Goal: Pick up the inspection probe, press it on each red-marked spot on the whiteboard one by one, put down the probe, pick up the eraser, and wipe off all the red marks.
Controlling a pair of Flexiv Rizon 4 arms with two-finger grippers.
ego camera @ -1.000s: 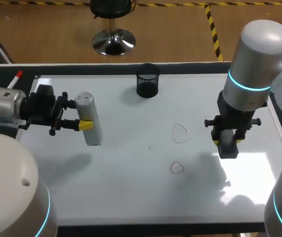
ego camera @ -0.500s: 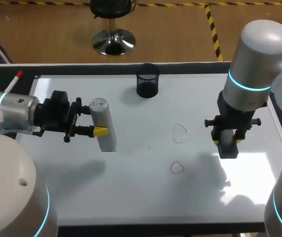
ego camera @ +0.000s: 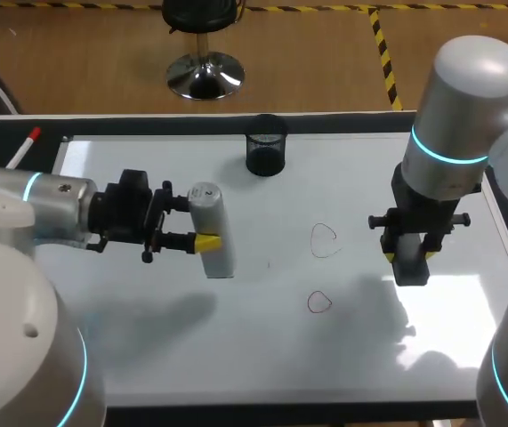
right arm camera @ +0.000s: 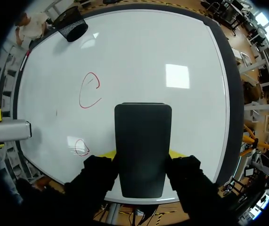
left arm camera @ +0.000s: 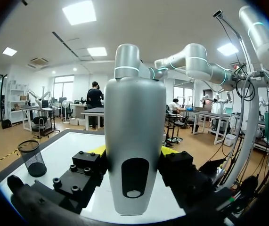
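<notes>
Left gripper: your left gripper [ego camera: 202, 222] sits over the left half of the whiteboard [ego camera: 262, 356], and its yellow-tipped fingers [ego camera: 206, 242] clamp the inspection probe [ego camera: 211, 227] from two sides.
Inspection probe: you see a grey, rounded body standing upright between those fingers, left of both red marks and well apart from them. In the left wrist view it [left arm camera: 134, 146] fills the space between the fingers.
Right gripper: your right gripper [ego camera: 411, 258] hangs over the right part of the board, fingers pointing down and closed on the eraser [ego camera: 411, 267].
Eraser: a black block, right of both marks. In the right wrist view it [right arm camera: 142, 146] sits squarely between the fingers.
Red marks: you have two outlined loops near mid-board, the far mark [ego camera: 325, 239] and the near mark [ego camera: 319, 302], both unwiped.
Mesh cup: the black mesh cup [ego camera: 265, 154] stands at the board's far edge.
Marker: a red-capped marker [ego camera: 22, 149] lies at the far left corner.
</notes>
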